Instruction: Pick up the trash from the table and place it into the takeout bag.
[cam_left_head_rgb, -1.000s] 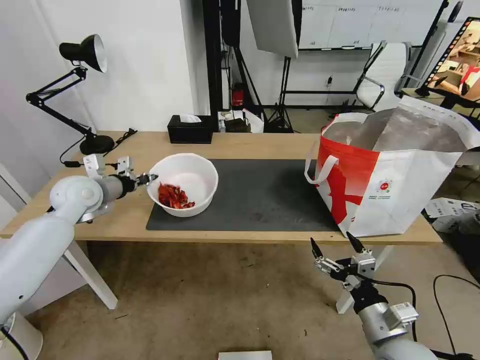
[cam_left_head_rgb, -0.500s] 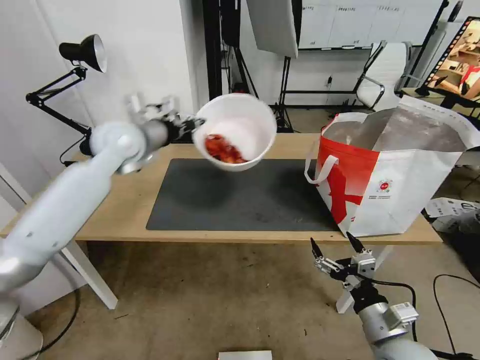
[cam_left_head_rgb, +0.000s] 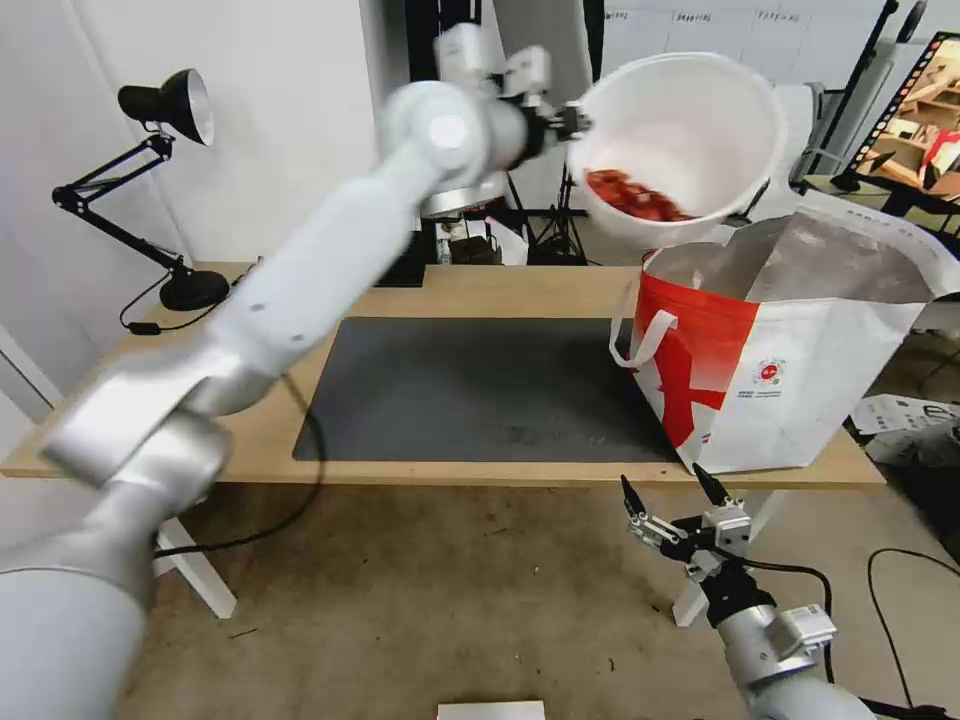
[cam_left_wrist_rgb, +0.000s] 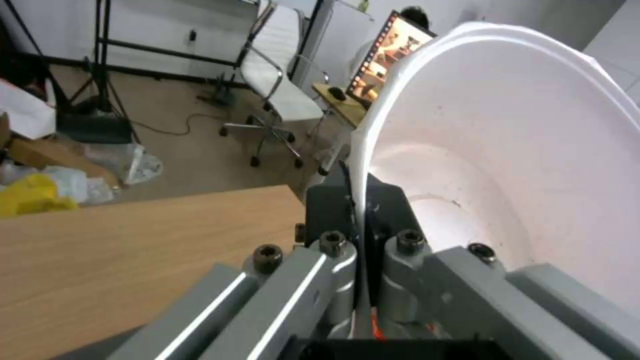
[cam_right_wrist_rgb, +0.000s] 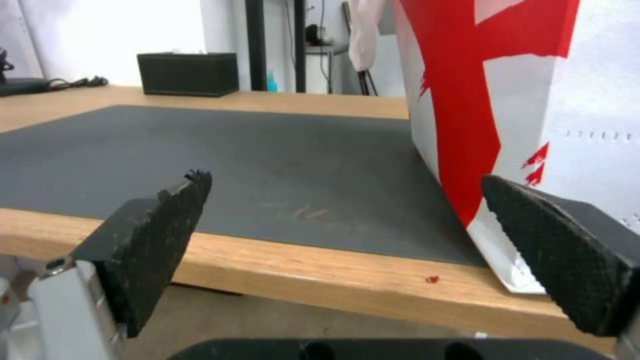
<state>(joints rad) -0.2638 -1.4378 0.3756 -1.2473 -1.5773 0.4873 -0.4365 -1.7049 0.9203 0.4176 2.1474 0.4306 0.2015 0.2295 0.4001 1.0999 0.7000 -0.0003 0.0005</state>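
My left gripper is shut on the rim of the white bowl, which holds red scraps. I hold the bowl high in the air, tilted, just above the left edge of the takeout bag. In the left wrist view the fingers pinch the bowl wall from both sides. The bag stands open at the right end of the table, its foil lining showing. My right gripper is held open just in front of the table's front edge, near the bag's corner, and in the right wrist view its pads are wide apart.
A dark grey mat covers the table's middle. A black desk lamp stands at the far left and a black tissue box at the back. A small red crumb lies on the wood near the bag.
My left arm has lifted the bowl off the mat and swung it up and to the right, from the table's left part to above the bag. The right arm has not moved.
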